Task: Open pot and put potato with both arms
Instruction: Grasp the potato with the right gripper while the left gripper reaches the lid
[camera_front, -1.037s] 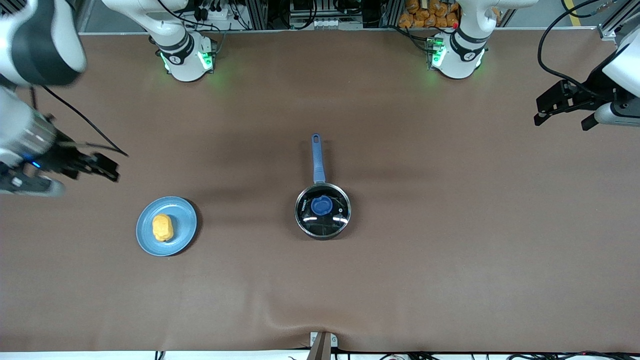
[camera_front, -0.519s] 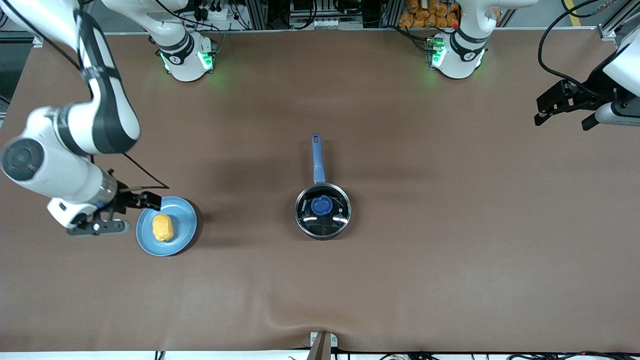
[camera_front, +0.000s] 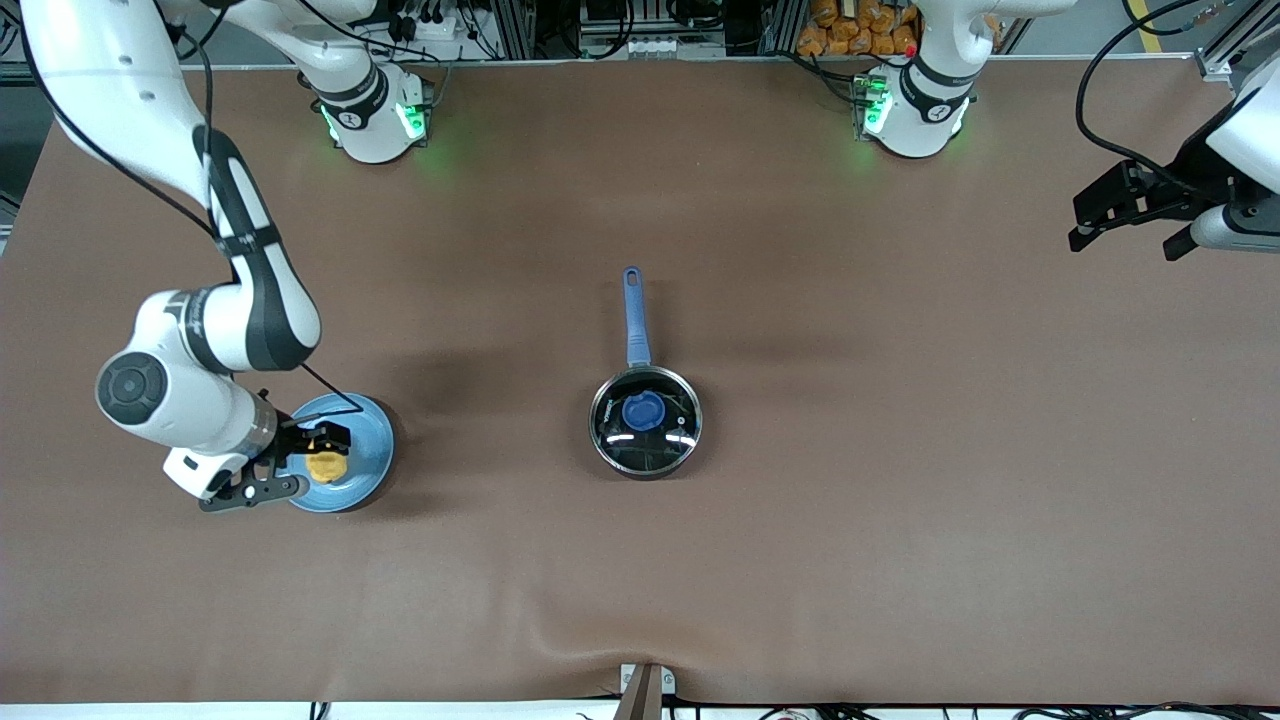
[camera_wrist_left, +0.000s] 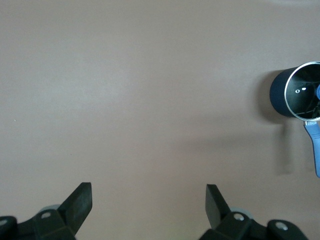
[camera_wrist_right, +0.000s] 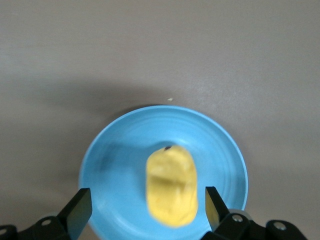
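Note:
The pot (camera_front: 645, 448) stands mid-table, its blue handle (camera_front: 633, 315) pointing toward the robots' bases. The glass lid with a blue knob (camera_front: 644, 410) sits on it. The potato (camera_front: 326, 466) lies on a light-blue plate (camera_front: 368, 445) toward the right arm's end. My right gripper (camera_front: 308, 462) is open low over the plate. In the right wrist view the potato (camera_wrist_right: 171, 187) lies between its fingers (camera_wrist_right: 80, 206), untouched, on the plate (camera_wrist_right: 112, 170). My left gripper (camera_front: 1122, 236) waits open in the air at the left arm's end. Its wrist view (camera_wrist_left: 148, 200) shows the pot (camera_wrist_left: 294, 92) far off.
The two arm bases (camera_front: 375, 115) (camera_front: 915, 110) stand along the table's edge farthest from the front camera. A wrinkle in the brown cover (camera_front: 600, 650) and a small metal bracket (camera_front: 645, 688) sit at the edge nearest it.
My right arm has swung in from the table's end and come down over the plate, fingers now either side of the potato. The left arm, pot and lid have not moved.

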